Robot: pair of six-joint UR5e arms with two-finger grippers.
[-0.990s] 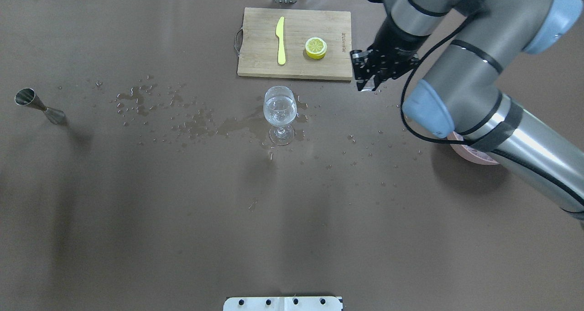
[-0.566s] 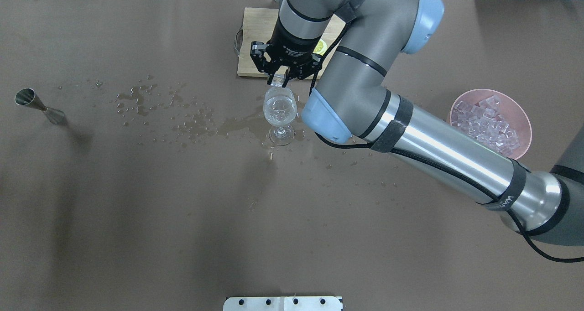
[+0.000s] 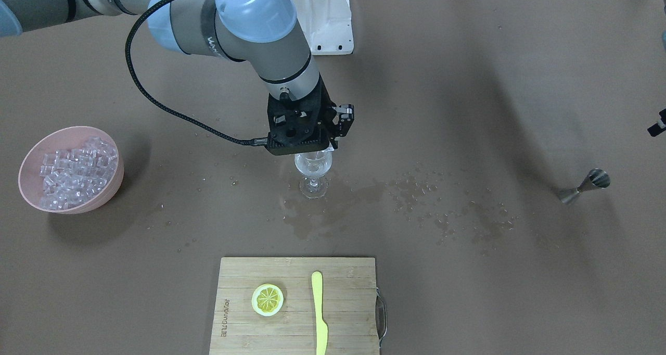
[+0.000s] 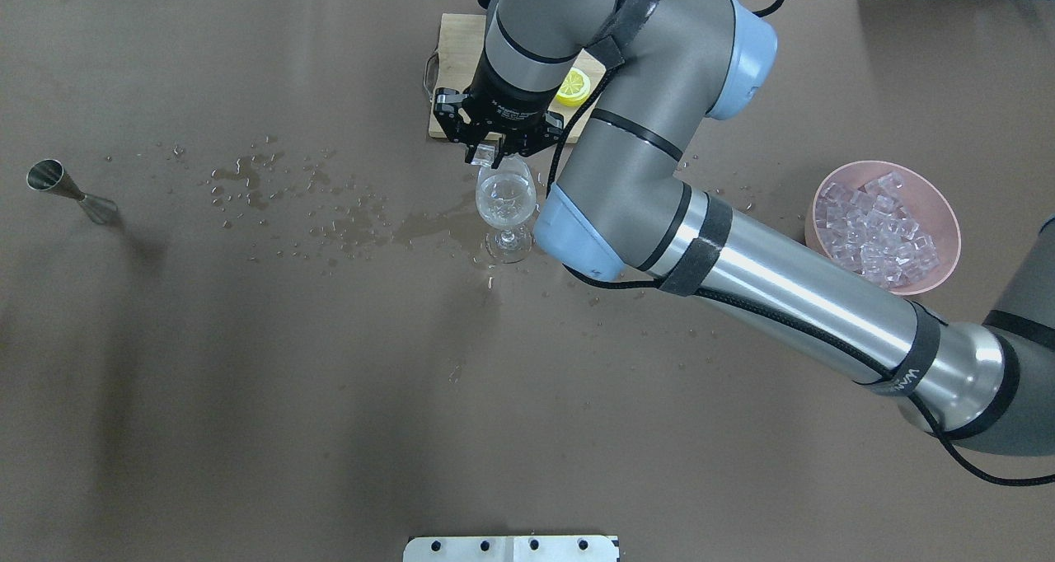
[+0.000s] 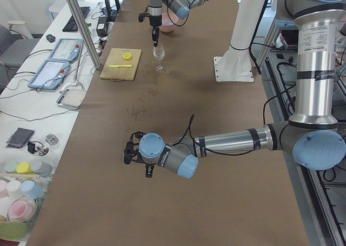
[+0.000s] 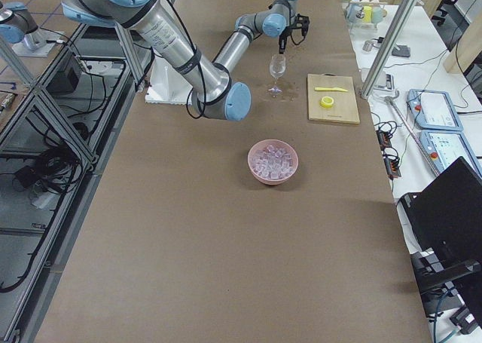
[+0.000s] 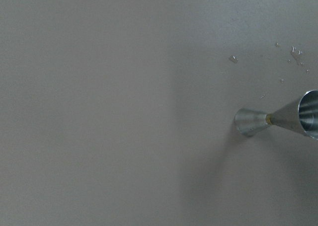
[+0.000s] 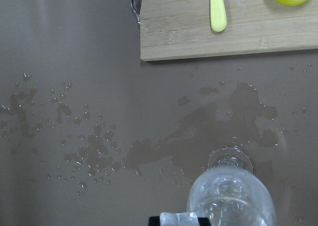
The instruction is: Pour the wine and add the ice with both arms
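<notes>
- The right arm point(image 4: 659, 175), silver-grey tube with light-blue caps, reaches to the upper centre of the overhead view; its black jaws are closed on one clear ice cube point(image 4: 487, 153) just above the rim of the wine glass point(image 4: 506, 212).
- The stemmed glass stands upright at mid-frame and holds a little colourless wine point(image 4: 504, 195).
- The rest of the ice point(image 4: 875, 226), small glossy cubes, is heaped in a round pink bowl point(image 4: 948, 216) at the right edge.
- Wet patches and droplets point(image 4: 330, 216) spot the matte brown counter point(image 4: 247, 397) left of the glass.
- The left arm point(image 5: 227, 142) is low in the left-side view; its jaws are wide open.
- A steel double-cone jigger point(image 4: 70, 191) stands at far left.
</notes>
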